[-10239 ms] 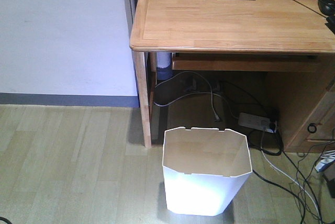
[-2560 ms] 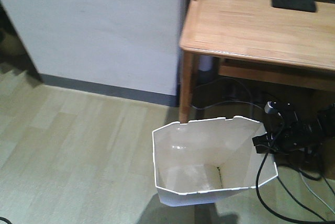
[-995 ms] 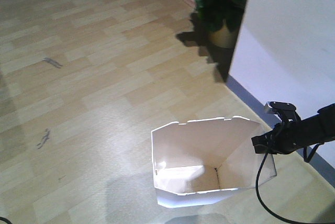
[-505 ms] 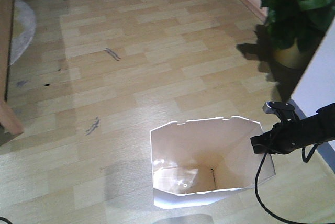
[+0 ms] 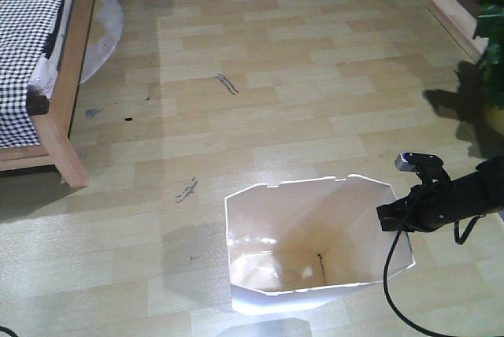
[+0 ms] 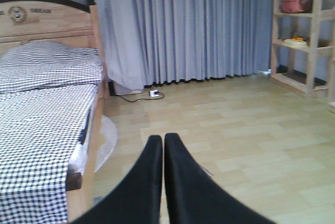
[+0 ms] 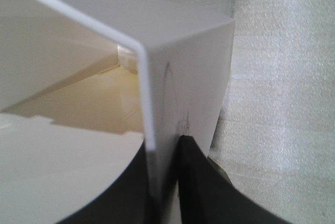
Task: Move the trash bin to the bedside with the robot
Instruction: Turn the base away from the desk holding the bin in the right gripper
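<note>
The white trash bin (image 5: 307,246) hangs tilted just above the wooden floor at the front centre, its open mouth toward me. My right gripper (image 5: 387,216) on the slim black arm is shut on the bin's right rim. In the right wrist view the thin white wall (image 7: 157,114) is pinched between the two black fingers (image 7: 201,187). The bed with light wooden frame (image 5: 69,93) and black-and-white checked bedding (image 5: 27,30) is at the far left, well apart from the bin. It also shows in the left wrist view (image 6: 47,114). My left gripper (image 6: 163,139) is shut and empty, held in the air.
A round pale rug (image 5: 106,26) lies by the bed. A potted plant (image 5: 490,30) stands at the right edge. Grey curtains (image 6: 188,25) and a wooden shelf (image 6: 303,30) are at the far side of the room. A black cable (image 5: 390,290) trails from the right arm.
The view has swung left across the floor: the plant slid toward the right edge and the bed came into sight at the left. The bin stays held in the right gripper.
</note>
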Robot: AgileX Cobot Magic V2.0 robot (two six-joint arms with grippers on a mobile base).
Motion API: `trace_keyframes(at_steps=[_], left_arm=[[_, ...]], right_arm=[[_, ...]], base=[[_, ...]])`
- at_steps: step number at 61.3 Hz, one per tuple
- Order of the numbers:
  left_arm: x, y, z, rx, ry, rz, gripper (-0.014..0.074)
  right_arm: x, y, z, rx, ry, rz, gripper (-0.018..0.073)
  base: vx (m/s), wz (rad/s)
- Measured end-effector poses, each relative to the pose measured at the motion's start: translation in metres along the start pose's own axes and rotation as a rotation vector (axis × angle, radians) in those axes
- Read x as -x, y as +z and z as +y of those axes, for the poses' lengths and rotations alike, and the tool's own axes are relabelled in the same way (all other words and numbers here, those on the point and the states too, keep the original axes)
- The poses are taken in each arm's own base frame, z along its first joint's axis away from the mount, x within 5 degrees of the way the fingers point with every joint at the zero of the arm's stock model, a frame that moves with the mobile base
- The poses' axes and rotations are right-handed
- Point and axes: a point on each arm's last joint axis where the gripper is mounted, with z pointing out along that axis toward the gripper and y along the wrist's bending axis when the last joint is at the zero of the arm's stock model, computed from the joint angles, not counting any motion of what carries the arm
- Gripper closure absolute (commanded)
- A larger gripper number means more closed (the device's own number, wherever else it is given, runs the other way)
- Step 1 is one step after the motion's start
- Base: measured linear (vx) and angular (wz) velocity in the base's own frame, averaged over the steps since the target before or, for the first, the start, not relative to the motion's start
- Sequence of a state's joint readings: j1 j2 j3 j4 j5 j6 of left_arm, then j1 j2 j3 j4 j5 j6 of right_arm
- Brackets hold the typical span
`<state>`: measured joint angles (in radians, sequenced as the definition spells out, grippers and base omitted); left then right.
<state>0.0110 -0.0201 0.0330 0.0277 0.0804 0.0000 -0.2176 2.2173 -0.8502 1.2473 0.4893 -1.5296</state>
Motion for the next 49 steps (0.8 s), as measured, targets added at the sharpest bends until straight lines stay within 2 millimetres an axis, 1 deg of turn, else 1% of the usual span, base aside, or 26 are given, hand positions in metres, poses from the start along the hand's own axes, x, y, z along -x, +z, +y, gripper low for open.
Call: trace_keyframes(at_steps=[21,49], left_arm=[[0.0000,0.0000,0.0000,0.000,0.000,0.000,0.0603],[0.0000,0.0000,0.0000,0.000,0.000,0.000,0.0603]], right_arm=[[0.0000,0.0000,0.0006,0.006,0.000,0.000,0.0564],[0.0000,0.0000,0.0003,0.004,0.000,0.000,0.0564]], base=[[0.16,0.13],[0.22,-0.03]])
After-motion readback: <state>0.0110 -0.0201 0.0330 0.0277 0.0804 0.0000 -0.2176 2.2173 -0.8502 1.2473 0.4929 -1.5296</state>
